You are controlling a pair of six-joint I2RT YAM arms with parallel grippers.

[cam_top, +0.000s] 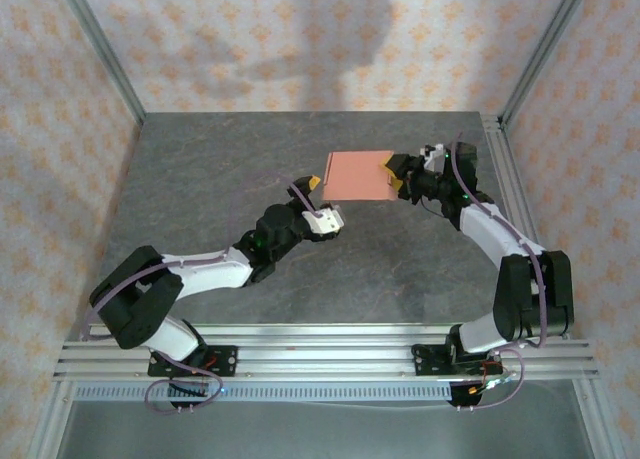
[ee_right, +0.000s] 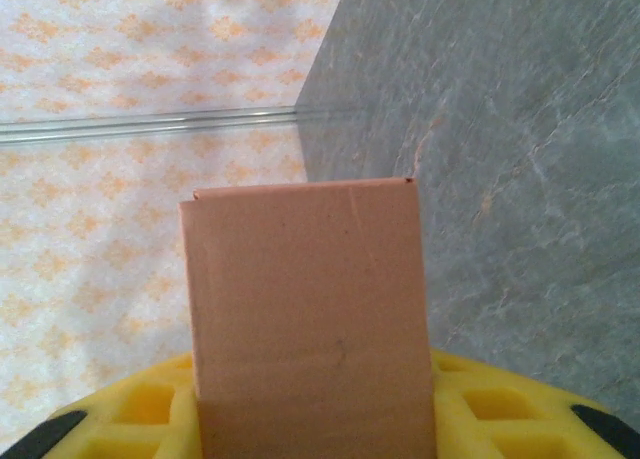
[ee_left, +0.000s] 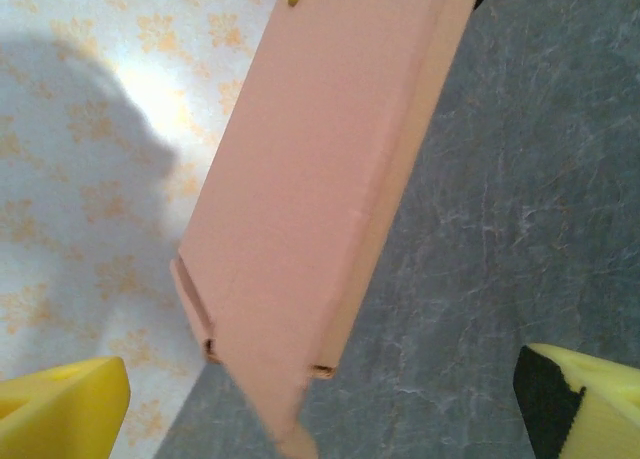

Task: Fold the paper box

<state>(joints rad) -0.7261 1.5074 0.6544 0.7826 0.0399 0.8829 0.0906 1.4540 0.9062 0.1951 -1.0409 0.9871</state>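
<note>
Likely light, flimsy and easily creased, the salmon-orange slim cardboard box [cam_top: 355, 176] hangs over the far right of the grey table [cam_top: 200, 179], pinched across its flat right end by the right gripper [cam_top: 394, 175], the left gripper [cam_top: 325, 201] spread wide beside its near-left corner.

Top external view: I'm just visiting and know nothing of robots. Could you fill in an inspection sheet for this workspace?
Surface: dark grey, stone-patterned table.
Job's things: one salmon paper box, slim and closed-looking, apparently lifted off the table.
Clutter: nothing seen.
Grippers: right gripper shut on the paper box's right end; left gripper open, close to the box's near-left corner, not gripping it.
Cables: purple cables run along both arms and loop at their bases.
Surroundings: patterned walls, metal frame posts, mounting rails at the near edge.
</note>
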